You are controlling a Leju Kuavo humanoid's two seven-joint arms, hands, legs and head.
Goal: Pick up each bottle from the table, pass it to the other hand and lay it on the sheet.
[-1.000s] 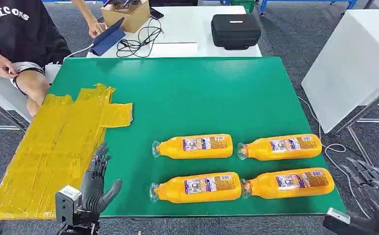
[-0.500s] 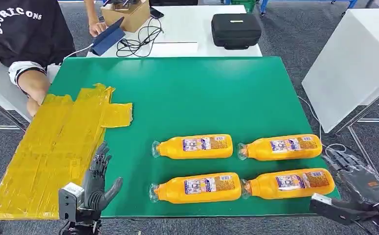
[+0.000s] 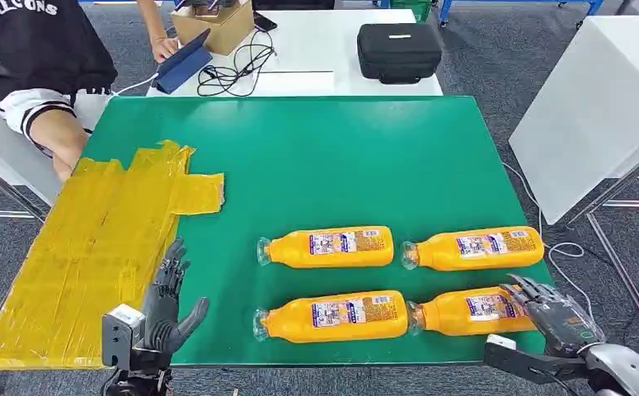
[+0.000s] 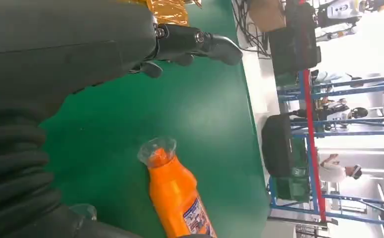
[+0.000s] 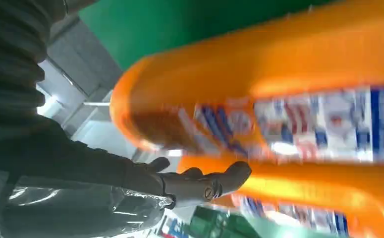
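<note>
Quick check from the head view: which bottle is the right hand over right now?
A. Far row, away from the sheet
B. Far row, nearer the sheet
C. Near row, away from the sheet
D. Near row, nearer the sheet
C: the right hand covers the base end of the near-row bottle farthest from the yellow sheet; the other three bottles lie uncovered.

Open green worktop (image 3: 316, 157) beyond the bottles

Four bottles (image 3: 326, 247) lie close together (two rows) near the front edge; the sheet (image 3: 85, 247) lies bare.
</note>
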